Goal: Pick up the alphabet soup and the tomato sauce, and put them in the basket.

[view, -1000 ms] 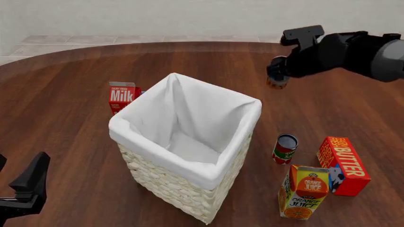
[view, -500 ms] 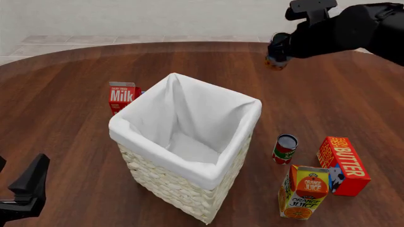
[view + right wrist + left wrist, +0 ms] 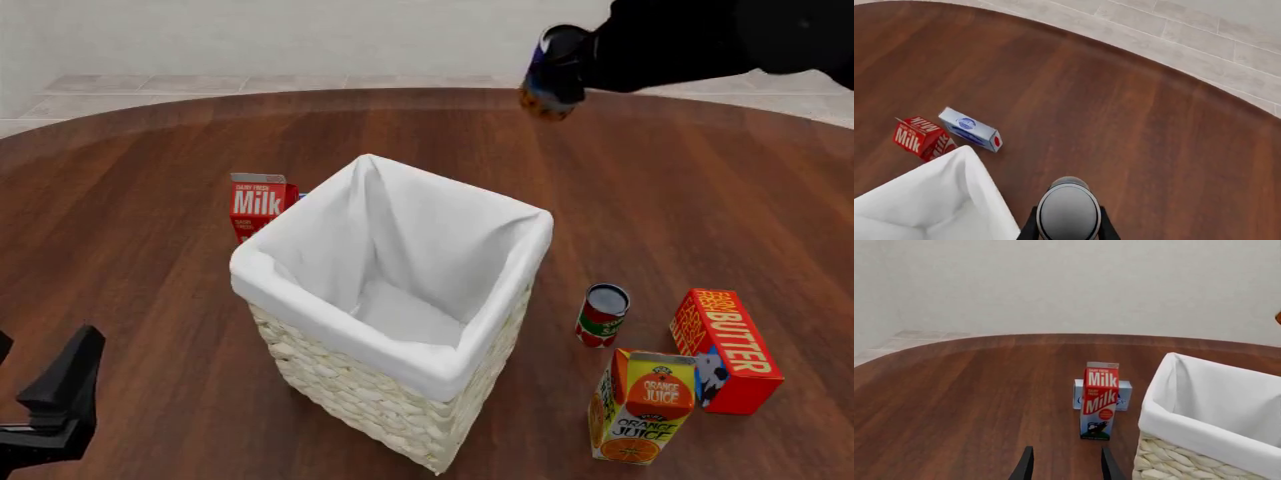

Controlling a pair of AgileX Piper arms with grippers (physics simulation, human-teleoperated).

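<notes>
Front view: my right gripper (image 3: 558,62) grips the soup (image 3: 549,78) aloft, beyond the basket (image 3: 400,355); sauce (image 3: 601,315) stands on the table (image 3: 134,200) beside the butter (image 3: 726,350). My left gripper (image 3: 1063,466) is parted, empty

The basket (image 3: 394,320) is standing open-topped, nothing covering its mouth. On its left the milk carton (image 3: 260,205) is crowding one upper corner, a pale blue box (image 3: 1102,395) lying just behind it. To its right the tomato sauce (image 3: 602,315), butter box (image 3: 725,350) and orange juice carton (image 3: 643,405) are clustering close together.
</notes>
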